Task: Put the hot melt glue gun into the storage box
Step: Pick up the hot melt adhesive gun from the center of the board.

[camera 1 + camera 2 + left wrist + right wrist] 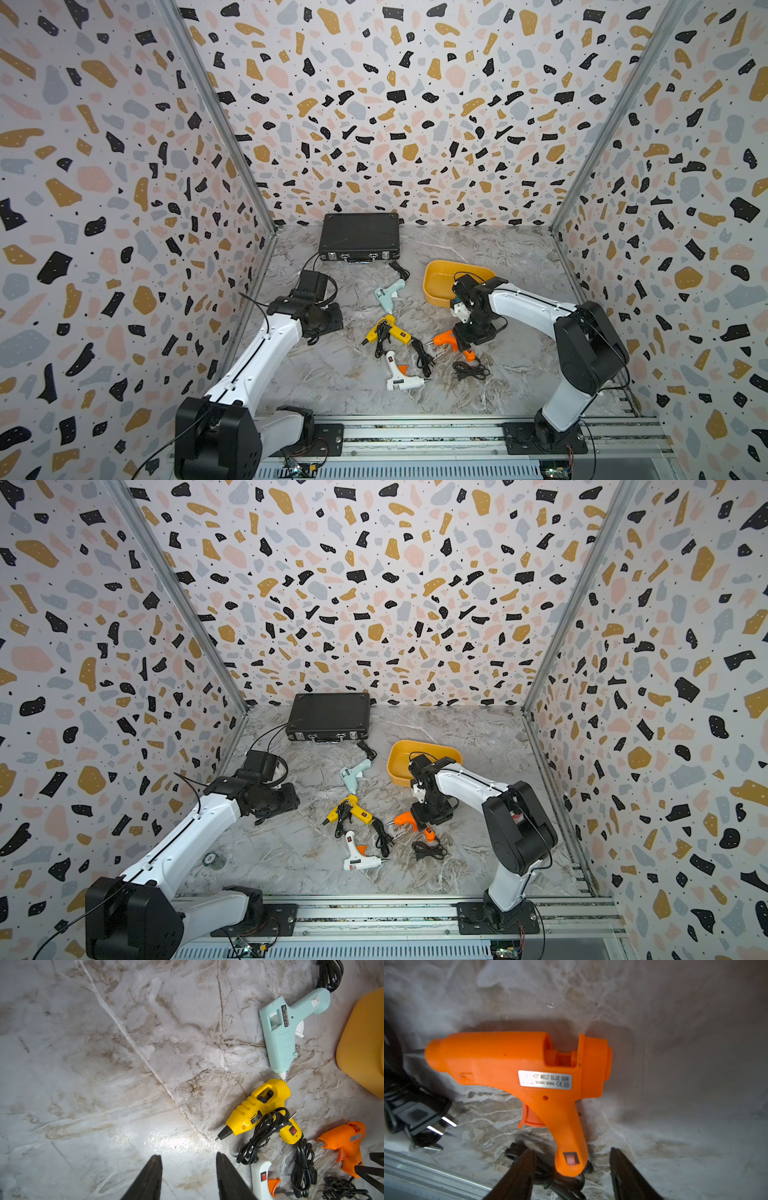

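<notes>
The right gripper point(572, 1150) hangs low over the orange glue gun point(512, 1061), jaws spread either side of the handle's butt (a gap shows on both sides). The gun lies flat on the bench point(332, 374), near the yellow storage box point(436, 282). The left gripper point(188, 1155) hovers, spread, over bare marble.

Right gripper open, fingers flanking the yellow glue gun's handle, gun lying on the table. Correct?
Wrong colour: in the right wrist view the open right gripper flanks the handle of the orange glue gun, which lies on the table.
</notes>
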`<action>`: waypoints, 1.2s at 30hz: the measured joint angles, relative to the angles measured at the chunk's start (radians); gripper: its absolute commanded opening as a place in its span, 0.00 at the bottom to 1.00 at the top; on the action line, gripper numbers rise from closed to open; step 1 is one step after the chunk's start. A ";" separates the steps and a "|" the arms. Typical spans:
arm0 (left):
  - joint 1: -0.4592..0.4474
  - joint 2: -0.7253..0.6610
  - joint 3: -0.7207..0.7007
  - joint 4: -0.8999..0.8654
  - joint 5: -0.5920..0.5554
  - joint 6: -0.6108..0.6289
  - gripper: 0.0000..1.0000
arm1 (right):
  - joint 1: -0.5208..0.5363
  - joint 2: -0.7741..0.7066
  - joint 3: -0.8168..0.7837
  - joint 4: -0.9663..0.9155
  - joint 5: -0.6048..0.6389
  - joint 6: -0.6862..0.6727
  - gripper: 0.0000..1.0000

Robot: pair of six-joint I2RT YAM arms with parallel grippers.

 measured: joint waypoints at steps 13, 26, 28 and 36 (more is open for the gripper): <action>-0.002 0.001 0.026 -0.003 0.023 0.018 0.48 | 0.031 0.062 0.003 -0.001 0.026 -0.030 0.27; -0.044 -0.002 0.034 0.067 0.287 -0.009 0.48 | 0.077 -0.167 0.060 -0.106 0.046 -0.098 0.00; -0.048 -0.002 0.034 0.114 0.359 -0.038 0.48 | 0.077 -0.220 0.077 -0.118 0.027 -0.124 0.00; -0.124 0.018 0.037 0.346 0.612 -0.194 0.48 | 0.082 -0.321 0.084 -0.108 -0.126 -0.240 0.00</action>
